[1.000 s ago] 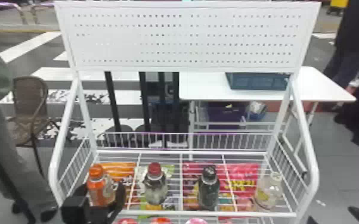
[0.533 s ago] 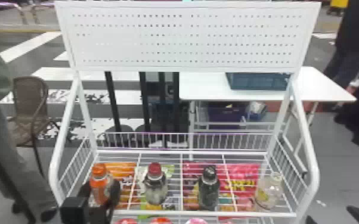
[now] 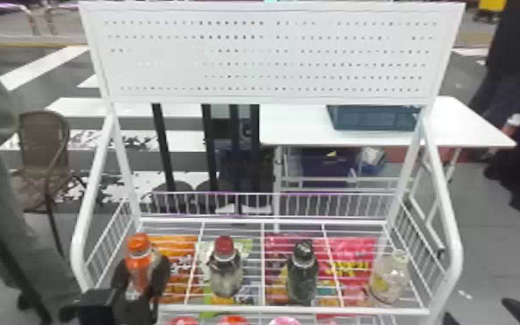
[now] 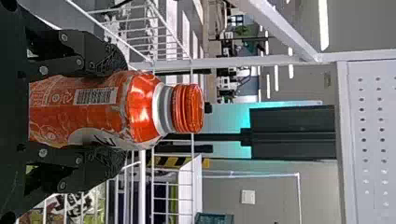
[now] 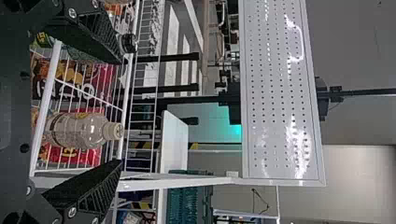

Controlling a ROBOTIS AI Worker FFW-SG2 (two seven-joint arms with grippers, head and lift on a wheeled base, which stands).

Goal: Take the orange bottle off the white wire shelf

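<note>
At the left end of the white wire shelf, the orange bottle stands roughly upright between the fingers of my left gripper; whether its base touches the wires is hidden. The left wrist view has the left gripper shut on the orange bottle, a black finger against each side and the orange cap beyond the fingertips. In the right wrist view, my right gripper is open and holds nothing, with a clear bottle farther off between its fingers.
A red-capped bottle stands nearest on the shelf, then a dark-capped bottle and the clear bottle. Side rails and a pegboard frame the shelf. Snack packs lie below the wires.
The left gripper has closed in around the orange bottle. The bottle has shifted slightly, first right and then back left, its cap now a little higher in the head view.
</note>
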